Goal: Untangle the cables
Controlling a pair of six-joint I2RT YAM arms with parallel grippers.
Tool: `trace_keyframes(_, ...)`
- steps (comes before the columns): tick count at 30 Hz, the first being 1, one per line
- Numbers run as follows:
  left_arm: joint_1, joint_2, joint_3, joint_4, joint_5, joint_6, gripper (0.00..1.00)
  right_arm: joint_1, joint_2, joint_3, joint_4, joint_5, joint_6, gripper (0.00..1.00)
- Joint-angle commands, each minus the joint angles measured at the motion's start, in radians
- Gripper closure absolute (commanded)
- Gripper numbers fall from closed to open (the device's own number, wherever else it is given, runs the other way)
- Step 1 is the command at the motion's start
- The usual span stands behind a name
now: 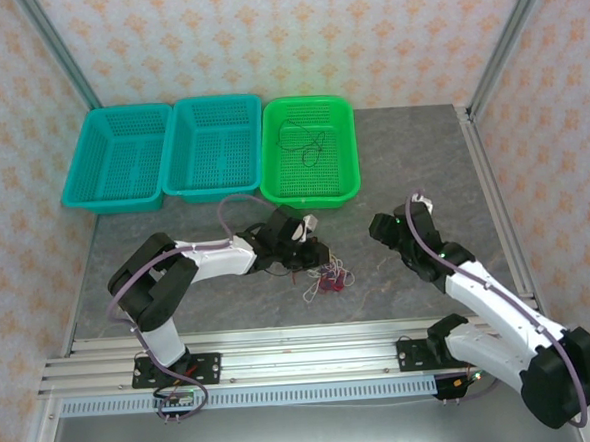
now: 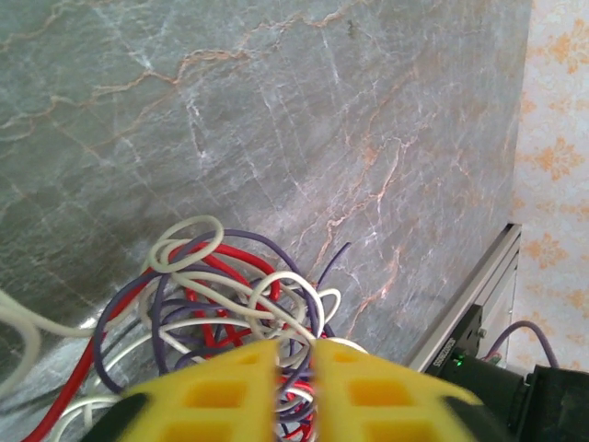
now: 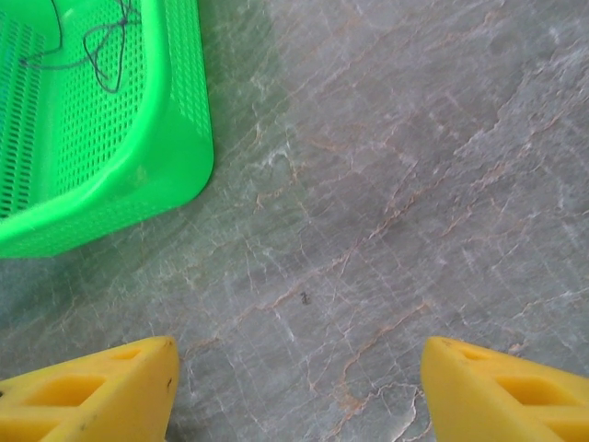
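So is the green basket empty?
No, not empty. A thin black cable lies looped inside the green basket; the right wrist view shows it on the basket's floor too.

The bench [image 1: 402,164] is grey marble veined with orange. The cables [image 2: 221,295] are red, white and purple. Two baskets [image 1: 121,156] are teal, the third basket [image 1: 337,166] green. The jaws are yellow.

stone table [image 1: 412,164]: two teal baskets [image 1: 113,199], a green basket [image 1: 311,194], tangled cables [image 1: 329,279].
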State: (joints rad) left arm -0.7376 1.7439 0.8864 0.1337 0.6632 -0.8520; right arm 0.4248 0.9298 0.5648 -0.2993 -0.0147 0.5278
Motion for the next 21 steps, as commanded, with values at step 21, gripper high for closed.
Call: trace_keyframes(21,0.017,-0.010,-0.047,0.074,0.091,-0.002,0.76,0.000,0.061,0.036,-0.032,-0.061,0.007,0.30)
